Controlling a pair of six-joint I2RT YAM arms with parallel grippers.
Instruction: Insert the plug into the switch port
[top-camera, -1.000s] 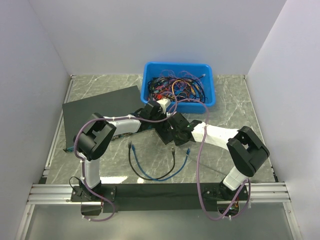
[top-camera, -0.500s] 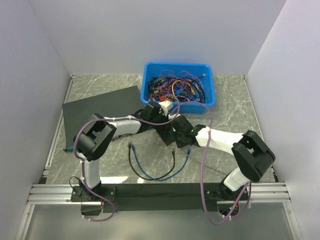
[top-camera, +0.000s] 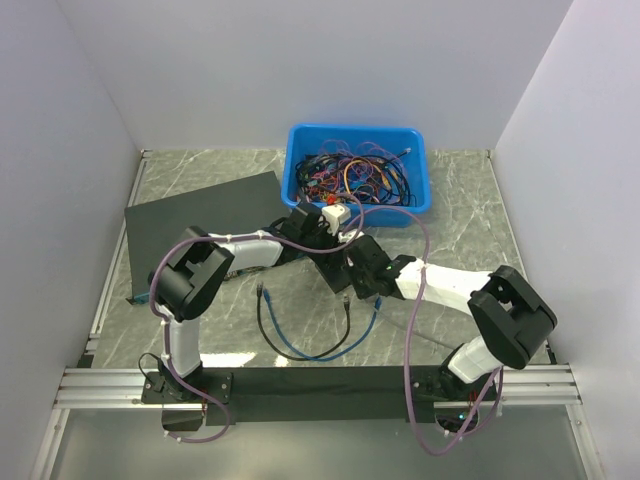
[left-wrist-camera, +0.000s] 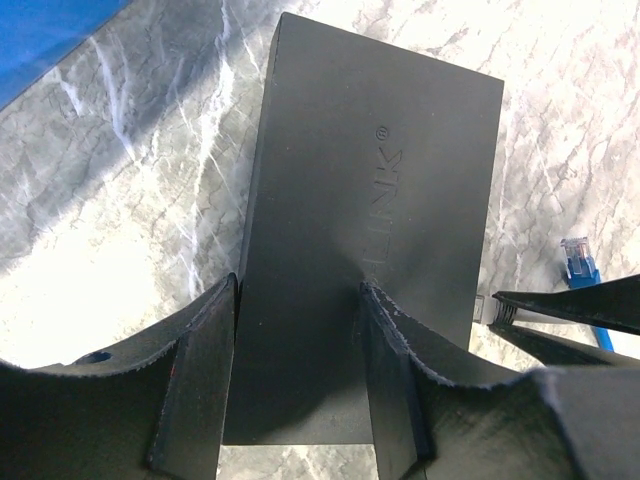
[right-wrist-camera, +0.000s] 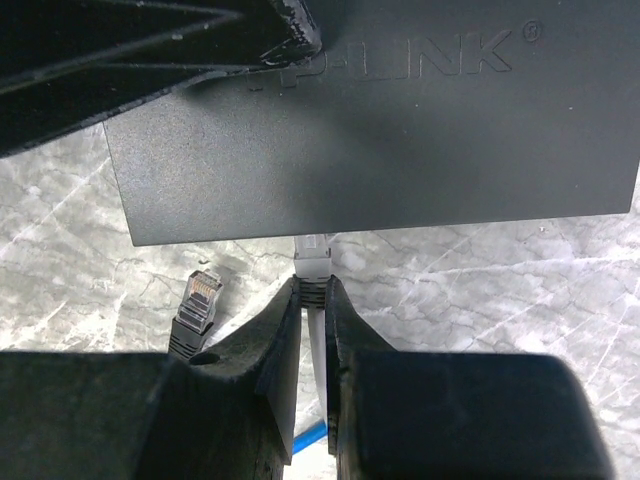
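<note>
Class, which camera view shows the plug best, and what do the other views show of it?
Right wrist: the plug sits pinched in the right gripper, tip at the switch edge. Top external hides it under that gripper; left wrist shows at most a sliver.

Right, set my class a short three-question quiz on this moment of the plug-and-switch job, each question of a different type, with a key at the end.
1. True or false: the right gripper is open and empty.
2. Multiple choice: the left gripper is (A) spread over the black switch, (B) folded back at its base, (C) gripping a cable.
3. Short answer: what lies loose on the table beside the right gripper's fingers?
Key: 1 false, it is shut on the plug, whose tip is at the switch's edge; 2 A; 3 the black cable's connector.
</note>
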